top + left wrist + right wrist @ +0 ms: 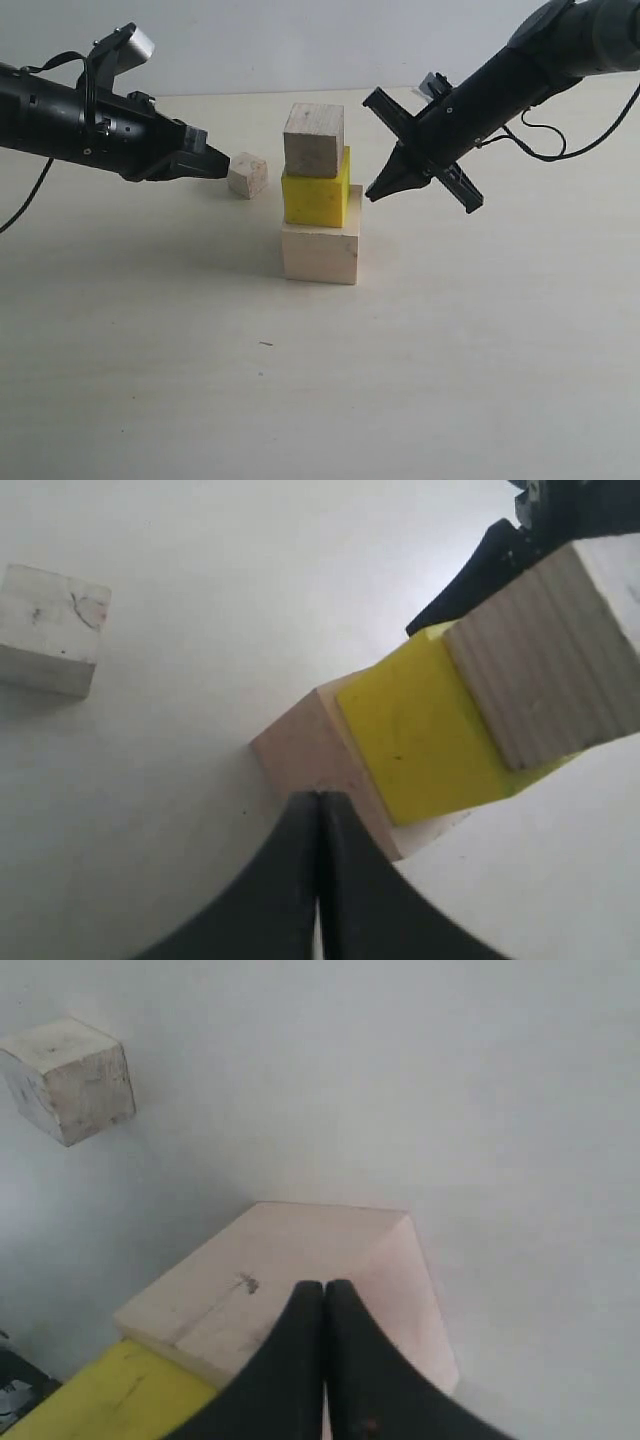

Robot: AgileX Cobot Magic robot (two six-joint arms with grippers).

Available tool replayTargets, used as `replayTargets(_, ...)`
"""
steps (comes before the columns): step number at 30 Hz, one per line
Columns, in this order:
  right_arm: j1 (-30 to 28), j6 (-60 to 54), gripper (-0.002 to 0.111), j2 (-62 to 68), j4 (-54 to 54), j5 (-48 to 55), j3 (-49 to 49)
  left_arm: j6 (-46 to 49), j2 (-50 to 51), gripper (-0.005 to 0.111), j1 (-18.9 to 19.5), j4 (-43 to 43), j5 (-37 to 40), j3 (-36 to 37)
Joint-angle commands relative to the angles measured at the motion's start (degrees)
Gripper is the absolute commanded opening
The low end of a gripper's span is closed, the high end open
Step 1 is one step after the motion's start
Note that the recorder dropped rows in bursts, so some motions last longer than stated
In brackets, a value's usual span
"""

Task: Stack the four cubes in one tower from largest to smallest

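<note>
Left pincer (224, 165) and right pincer (376, 190) clenched, empty; smallest pale wooden cube (247, 174) near the left one may get shoved unless jaws part

Place: we take this for a robotics lab or test bench.
Machines: we see two black robot arms, one on the left (80, 125) and one on the right (520, 80), trailing loose cables (556, 157).
Surface: we see a plain pale tabletop (450, 380).
Props: we see simple stacked cubes (318, 200).
Backdrop: we see a blank whitish wall (300, 40).
</note>
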Motion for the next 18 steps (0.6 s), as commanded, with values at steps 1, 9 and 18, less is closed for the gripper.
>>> replayTargets(1, 0.1, 0.0, 0.000, 0.0, 0.4, 1.9, 0.1, 0.4, -0.7, 0.000, 0.1, -0.4, 0.3, 0.3)
replayTargets(9, 0.1, 2.8, 0.000, 0.0, -1.0, 2.0, 0.1, 0.4, -0.7, 0.000, 0.1, -0.4, -0.1, 0.3)
replayTargets(18, 0.1, 2.6, 0.000, 0.0, 1.3, 5.4, 0.1, 0.4, -0.7, 0.000, 0.1, -0.4, -0.5, 0.3)
